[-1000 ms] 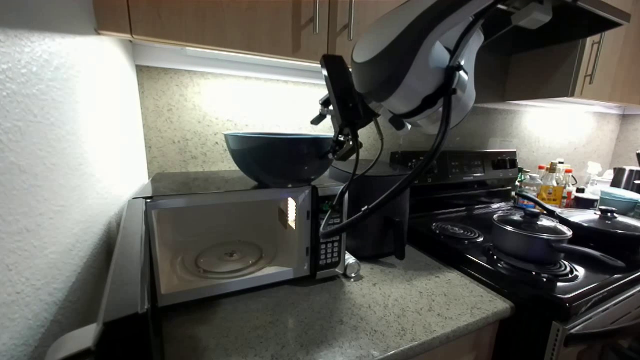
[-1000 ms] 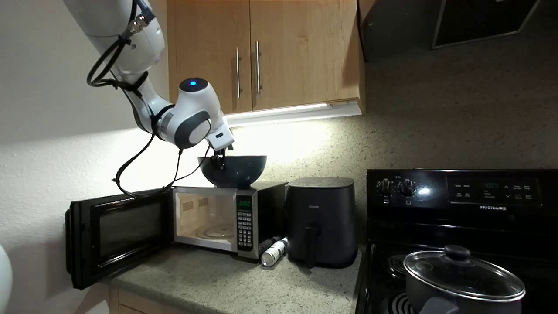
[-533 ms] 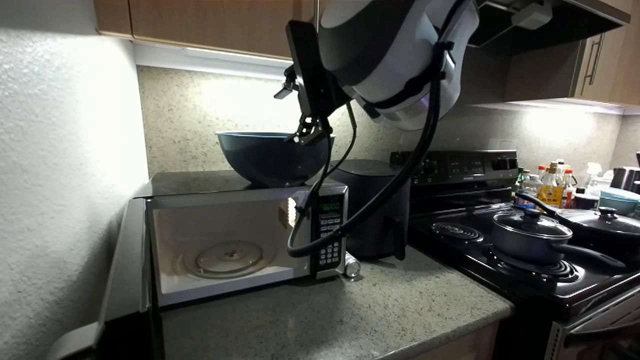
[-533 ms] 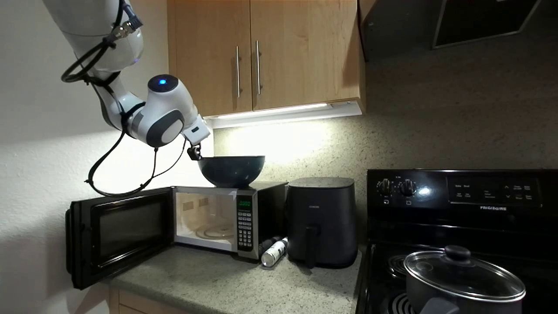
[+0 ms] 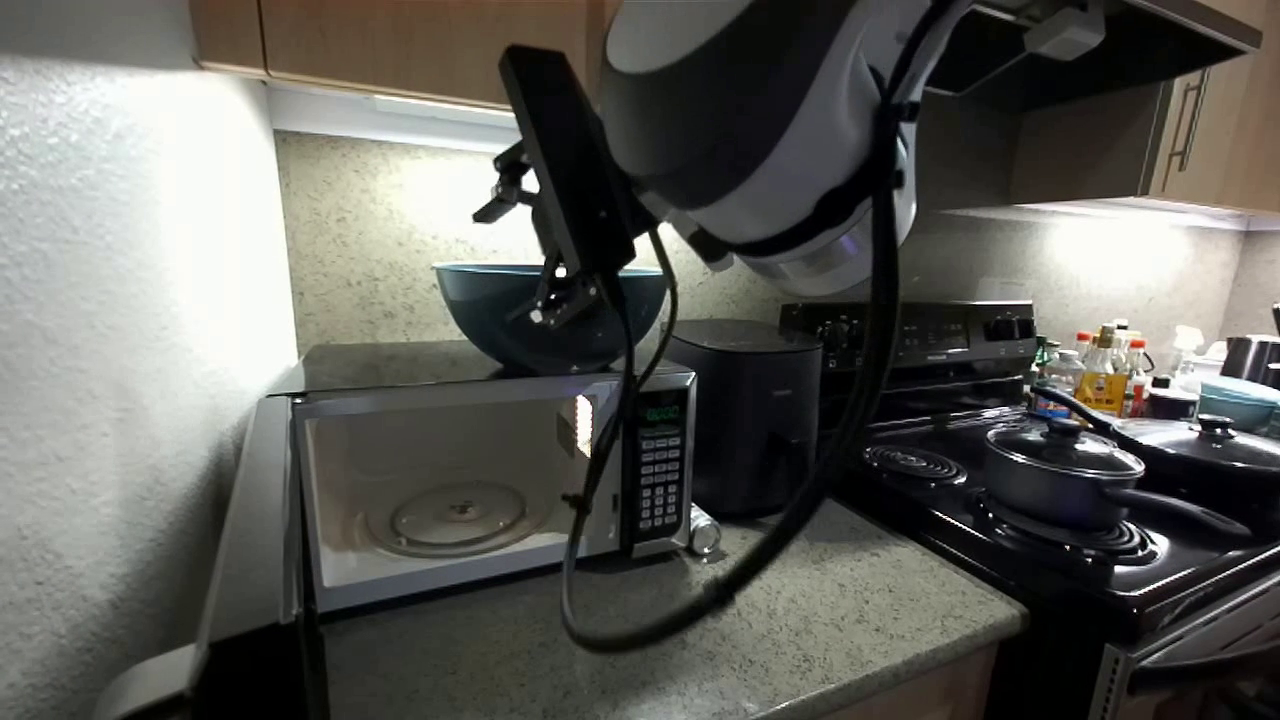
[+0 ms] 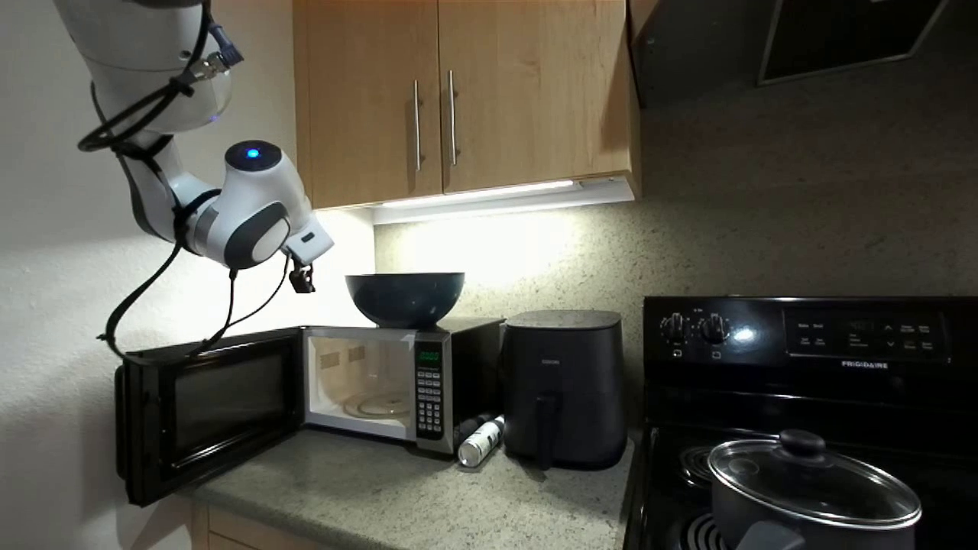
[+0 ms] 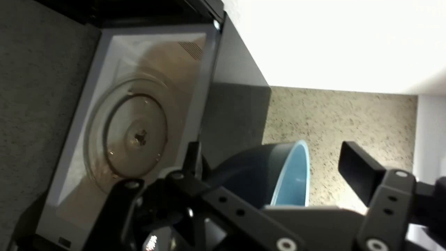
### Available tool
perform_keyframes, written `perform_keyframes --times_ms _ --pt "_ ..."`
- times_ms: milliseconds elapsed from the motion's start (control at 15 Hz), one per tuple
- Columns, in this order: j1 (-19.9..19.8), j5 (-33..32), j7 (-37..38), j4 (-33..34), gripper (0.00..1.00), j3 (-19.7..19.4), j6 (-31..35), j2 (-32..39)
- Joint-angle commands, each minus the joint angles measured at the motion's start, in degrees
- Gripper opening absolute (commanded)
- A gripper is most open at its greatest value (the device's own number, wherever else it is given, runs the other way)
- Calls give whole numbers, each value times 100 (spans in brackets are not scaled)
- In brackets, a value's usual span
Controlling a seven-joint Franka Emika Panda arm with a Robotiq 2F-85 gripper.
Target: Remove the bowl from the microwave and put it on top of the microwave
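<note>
Okay, I count one bowl [image 6: 405, 300] atop one microwave [image 6: 430, 393], door [image 6: 218, 412] open; one claw [image 7: 275, 164], spread wide, gripping nothing, clear of bowl; one air fryer [image 6: 565, 382]; two lidded pans [image 5: 1055, 485].

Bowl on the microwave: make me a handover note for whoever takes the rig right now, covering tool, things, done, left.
Tool: open, holding nothing, apart from the bowl.
Things: bowl upright on top of the microwave; door open, glass turntable showing inside.
Done: bowl out and set on top.
Left: seemingly nothing of the task itself; probably just move the tool well clear.
</note>
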Motion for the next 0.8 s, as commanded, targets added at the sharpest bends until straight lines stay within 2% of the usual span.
perform_keyframes --times_ms 0,267,333,400,533,667,733 --pt "-440 -317 -212 -517 100 711 -20 158" --pt "-997 -736 -312 -799 100 1438 150 515" --pt "-1088 -906 -441 -889 100 1439 325 567" --pt "-746 -667 -195 -725 100 1188 60 438" --pt "-897 -809 -287 -773 100 1255 122 532" --pt "-1344 -1015 -269 -425 100 1907 -318 978" --pt "-1433 -1026 -354 -318 100 2096 -452 1142"
